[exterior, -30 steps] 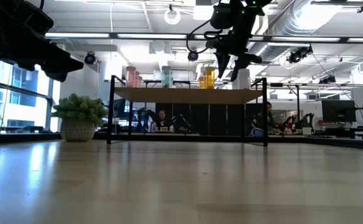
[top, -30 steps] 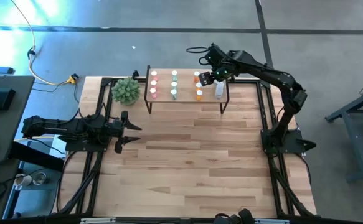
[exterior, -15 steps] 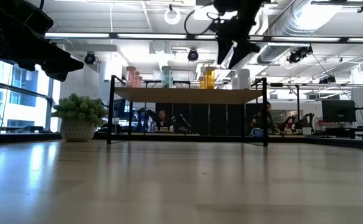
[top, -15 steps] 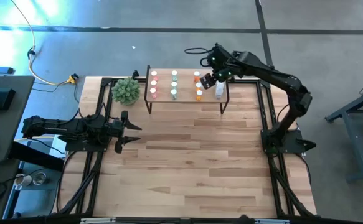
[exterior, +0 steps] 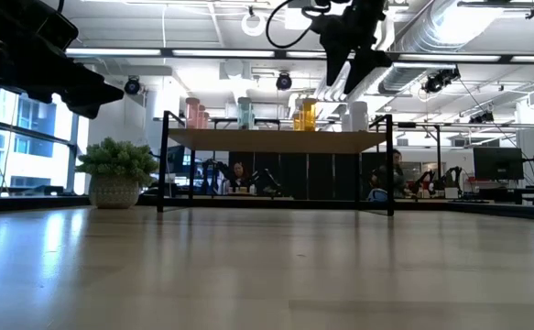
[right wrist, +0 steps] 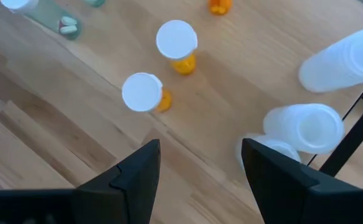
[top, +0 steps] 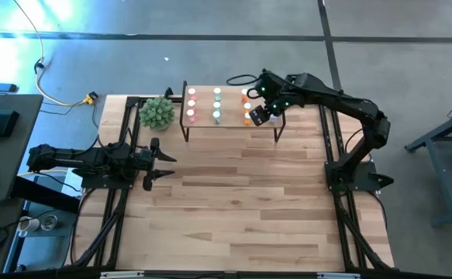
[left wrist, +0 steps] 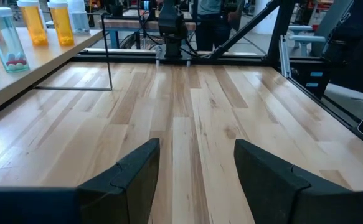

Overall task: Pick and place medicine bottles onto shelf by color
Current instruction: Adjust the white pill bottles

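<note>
The shelf (top: 231, 111) stands at the table's far edge, its wooden top on thin black legs (exterior: 274, 139). On it the medicine bottles stand upright in rows by colour: pink (top: 191, 105), green (top: 216, 105), orange (top: 246, 116) and white (exterior: 354, 115). My right gripper (top: 257, 115) hangs open above the shelf's right part, pointing steeply down, well clear of the caps (exterior: 344, 71). Below its fingers (right wrist: 200, 180) show three orange bottles (right wrist: 177, 45) and three white ones (right wrist: 306, 127). My left gripper (top: 160, 163) waits open at the table's left, level above the wood (left wrist: 197, 180).
A small potted plant (top: 157, 113) stands just left of the shelf. The slatted tabletop (top: 233, 194) stretches bare from the shelf to the near edge. Black frame rails run along the table's left and right sides. People sit in the room behind (exterior: 239, 174).
My right gripper has risen from just above the bottles at the shelf's far right and drifted toward the table's near edge over the orange and white rows, staying open. The bottles have not moved.
</note>
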{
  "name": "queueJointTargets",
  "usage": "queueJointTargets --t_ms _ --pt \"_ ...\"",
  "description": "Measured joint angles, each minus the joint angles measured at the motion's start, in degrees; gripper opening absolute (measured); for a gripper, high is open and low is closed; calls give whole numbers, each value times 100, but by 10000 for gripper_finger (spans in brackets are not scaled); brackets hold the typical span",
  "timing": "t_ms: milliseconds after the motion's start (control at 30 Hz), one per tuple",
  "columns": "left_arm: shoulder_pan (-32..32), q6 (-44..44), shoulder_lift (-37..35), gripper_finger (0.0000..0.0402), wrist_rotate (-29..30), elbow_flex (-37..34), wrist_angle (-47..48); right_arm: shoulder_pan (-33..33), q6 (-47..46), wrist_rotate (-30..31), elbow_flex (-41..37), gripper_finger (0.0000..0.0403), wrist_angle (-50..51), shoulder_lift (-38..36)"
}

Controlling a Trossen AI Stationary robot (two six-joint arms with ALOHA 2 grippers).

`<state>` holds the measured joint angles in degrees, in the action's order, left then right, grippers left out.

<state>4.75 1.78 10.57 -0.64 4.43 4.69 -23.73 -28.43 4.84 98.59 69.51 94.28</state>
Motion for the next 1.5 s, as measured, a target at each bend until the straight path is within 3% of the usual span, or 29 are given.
queueJointTargets --t_ms 633,1167,1500 --pt "-1 -3 0 196 0 0 -3 12 -273 -200 -9 216 120 232" --pt "-2 -4 0 196 0 2 -4 12 -328 -18 -9 216 444 256" --pt "-1 0 0 196 0 2 -4 215 348 13 -9 216 392 75"
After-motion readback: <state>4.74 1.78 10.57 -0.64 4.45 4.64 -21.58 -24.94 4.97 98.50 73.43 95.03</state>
